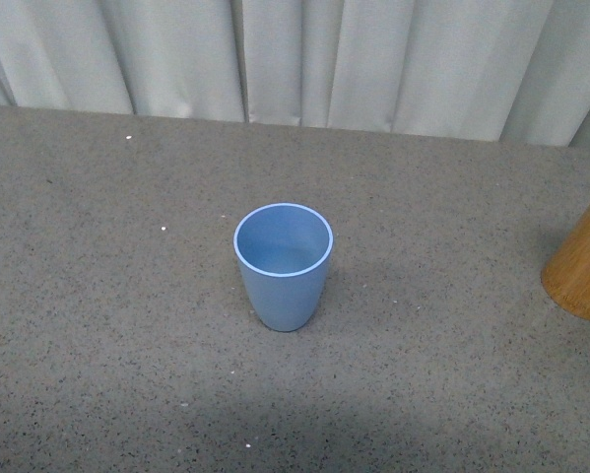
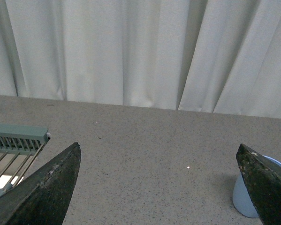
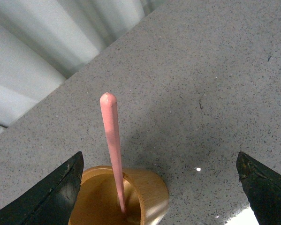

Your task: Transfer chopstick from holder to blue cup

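The blue cup (image 1: 284, 264) stands upright and empty in the middle of the grey speckled table. In the left wrist view the blue cup (image 2: 246, 199) shows partly behind one fingertip of my left gripper (image 2: 158, 159), which is open and holds nothing. The orange-brown holder (image 1: 582, 266) is cut off at the right edge of the front view. From the right wrist view, one salmon-pink chopstick (image 3: 113, 145) stands in the holder (image 3: 147, 190), leaning against its inner wall. My right gripper (image 3: 159, 159) hangs open above the holder, its fingers wide apart and touching nothing.
White curtains (image 1: 304, 59) hang along the table's far edge. A pale green slatted rack (image 2: 13, 145) sits at the side of the left wrist view. Grey table surface (image 1: 107, 325) spreads around the cup.
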